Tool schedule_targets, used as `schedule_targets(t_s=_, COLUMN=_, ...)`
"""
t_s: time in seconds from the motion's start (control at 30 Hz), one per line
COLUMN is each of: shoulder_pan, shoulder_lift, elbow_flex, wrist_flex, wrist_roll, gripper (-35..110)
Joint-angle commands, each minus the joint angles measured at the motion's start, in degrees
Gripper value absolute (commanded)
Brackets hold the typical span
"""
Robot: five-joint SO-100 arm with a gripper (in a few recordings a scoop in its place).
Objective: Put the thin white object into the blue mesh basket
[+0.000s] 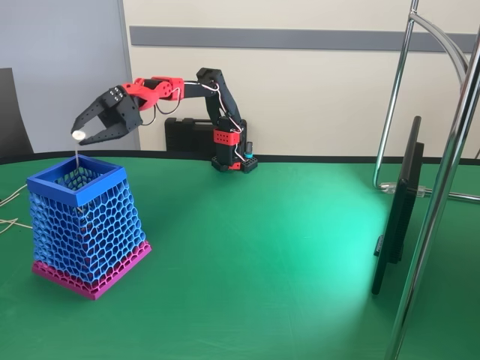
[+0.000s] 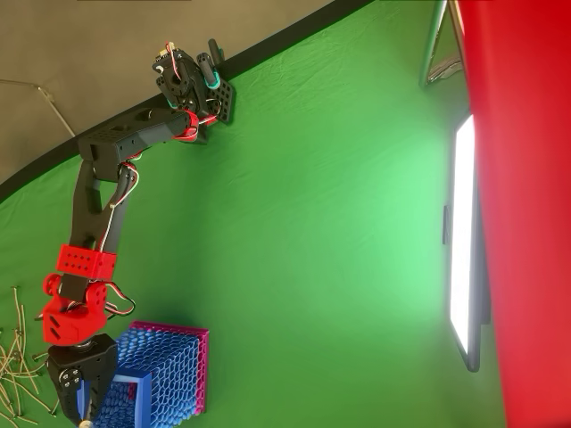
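Note:
The blue mesh basket (image 1: 84, 225) stands upright at the table's left, with a solid blue rim (image 1: 56, 189) and a magenta base band. My black and red gripper (image 1: 81, 135) hovers just above its rim, slightly open at the top end of the thin white object (image 1: 77, 154). The string hangs straight down from the fingertips, its lower end at the basket's opening. In the overhead view the gripper (image 2: 83, 415) lies over the left part of the basket (image 2: 169, 370), with the string visible.
A dark monitor (image 1: 401, 202) and shiny metal stand poles (image 1: 442, 187) stand at the right. A black case (image 1: 187, 133) sits behind the arm's base. Several pale cords (image 2: 13, 361) lie left of the basket. Green table stretches between basket and monitor.

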Motion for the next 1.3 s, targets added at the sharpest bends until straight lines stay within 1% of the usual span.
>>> schedule_targets(t_s=0.0, shoulder_pan=0.5, shoulder_lift=5.4, elbow_flex=2.4, wrist_flex=-0.9, wrist_roll=1.1, gripper=25)
schedule_targets(t_s=0.07, shoulder_pan=0.4, shoulder_lift=6.9, elbow_flex=3.9, wrist_flex=-0.3, wrist_roll=1.1, gripper=28)
schedule_targets(t_s=0.2, shoulder_pan=-0.7, shoulder_lift=11.0, elbow_flex=7.6, wrist_flex=0.3, wrist_roll=0.4, gripper=28)
schedule_targets(t_s=0.33, shoulder_pan=-3.3, shoulder_lift=16.2, elbow_flex=10.0, wrist_flex=3.6, wrist_roll=-1.7, gripper=24)
schedule_targets(t_s=0.5, shoulder_pan=-7.9, shoulder_lift=26.8, elbow_flex=19.2, wrist_flex=5.0, wrist_roll=-5.9, gripper=15)
schedule_targets(t_s=0.7, shoulder_pan=-14.6, shoulder_lift=42.7, elbow_flex=38.9, wrist_flex=4.7, wrist_roll=-12.6, gripper=11)
schedule_targets(t_s=0.9, shoulder_pan=-21.1, shoulder_lift=63.6, elbow_flex=69.0, wrist_flex=-0.7, wrist_roll=-23.4, gripper=7)
schedule_targets(t_s=1.13, shoulder_pan=-26.2, shoulder_lift=90.4, elbow_flex=96.5, wrist_flex=3.5, wrist_roll=-30.6, gripper=1)
schedule_targets(t_s=1.27, shoulder_pan=-27.1, shoulder_lift=103.4, elbow_flex=107.7, wrist_flex=8.1, wrist_roll=-31.8, gripper=0)
